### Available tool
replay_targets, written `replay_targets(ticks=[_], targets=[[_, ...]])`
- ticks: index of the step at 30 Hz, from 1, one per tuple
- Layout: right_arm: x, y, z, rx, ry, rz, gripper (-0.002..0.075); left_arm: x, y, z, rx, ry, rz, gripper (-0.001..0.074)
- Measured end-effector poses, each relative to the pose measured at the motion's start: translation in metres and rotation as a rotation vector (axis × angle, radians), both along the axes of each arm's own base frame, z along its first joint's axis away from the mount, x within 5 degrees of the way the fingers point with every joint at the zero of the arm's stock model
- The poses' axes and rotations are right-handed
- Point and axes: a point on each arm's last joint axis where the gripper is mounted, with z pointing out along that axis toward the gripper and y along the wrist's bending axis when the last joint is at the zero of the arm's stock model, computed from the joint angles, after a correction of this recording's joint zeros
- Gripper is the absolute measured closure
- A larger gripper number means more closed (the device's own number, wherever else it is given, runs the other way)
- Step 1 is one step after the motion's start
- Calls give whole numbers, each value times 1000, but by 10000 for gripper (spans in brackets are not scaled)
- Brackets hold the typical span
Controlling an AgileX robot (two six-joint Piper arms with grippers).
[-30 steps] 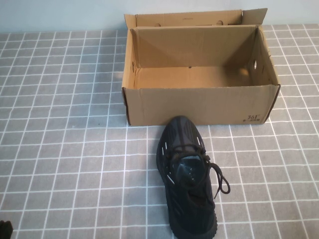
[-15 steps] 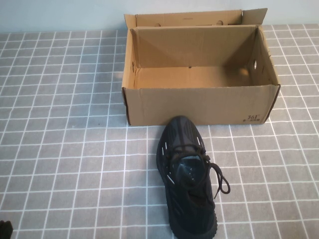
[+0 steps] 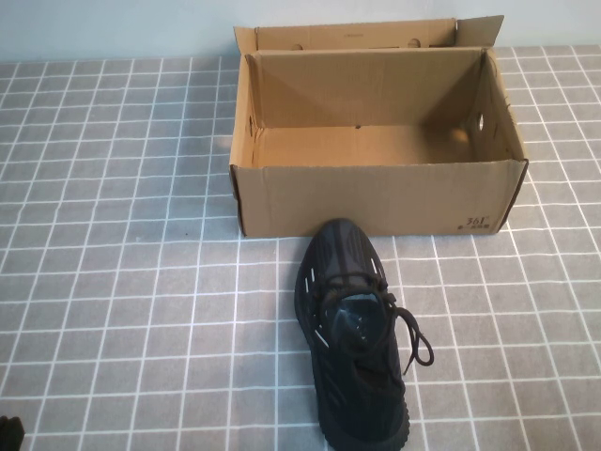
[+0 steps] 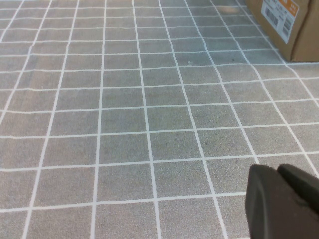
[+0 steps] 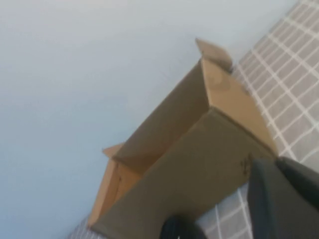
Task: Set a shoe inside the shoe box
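Observation:
The black knit shoe [image 3: 355, 331] lies on the table, its toe touching the front wall of the shoe box [image 3: 376, 197] and its heel toward the near edge. The brown box stands open and empty, its lid flap upright at the back. My left gripper [image 4: 276, 170] is shut and empty, low over bare table far left of the shoe; a box corner [image 4: 289, 25] shows in its view. My right gripper [image 5: 275, 163] is shut and empty, out of the high view; its view shows the box [image 5: 199, 164] and a dark shoe tip [image 5: 179, 230].
The table is covered by a grey cloth with a white grid [image 3: 122, 282]. A pale blue wall [image 3: 113, 28] stands behind the box. A dark bit of my left arm [image 3: 8, 434] shows at the near left corner.

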Motion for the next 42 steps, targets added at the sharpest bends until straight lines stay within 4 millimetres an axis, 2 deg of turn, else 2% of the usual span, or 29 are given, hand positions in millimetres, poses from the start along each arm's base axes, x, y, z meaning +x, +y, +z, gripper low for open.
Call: replay_targets(ticks=[5, 9, 13, 16, 21, 27, 33, 37, 42], targets=[[-4, 12, 0, -29, 45, 131, 742, 0, 0, 0, 2, 0, 0, 736], [-7, 23, 35, -148, 49, 263, 742, 0, 0, 0, 2, 0, 0, 736], [0, 34, 67, -327, 160, 434, 742, 0, 0, 0, 2, 0, 0, 736], [14, 40, 84, -480, 278, 558, 742, 0, 0, 0, 2, 0, 0, 736], [55, 43, 103, -665, 418, 714, 742, 0, 0, 0, 2, 0, 0, 736], [109, 57, 117, -732, 469, 863, 742, 0, 0, 0, 2, 0, 0, 736], [155, 100, 126, -841, 455, 1034, 742, 0, 0, 0, 2, 0, 0, 736], [175, 136, 130, -989, 422, 1150, 742, 0, 0, 0, 2, 0, 0, 736], [186, 186, 123, -1215, 346, 1315, 732, 0, 0, 0, 2, 0, 0, 736]])
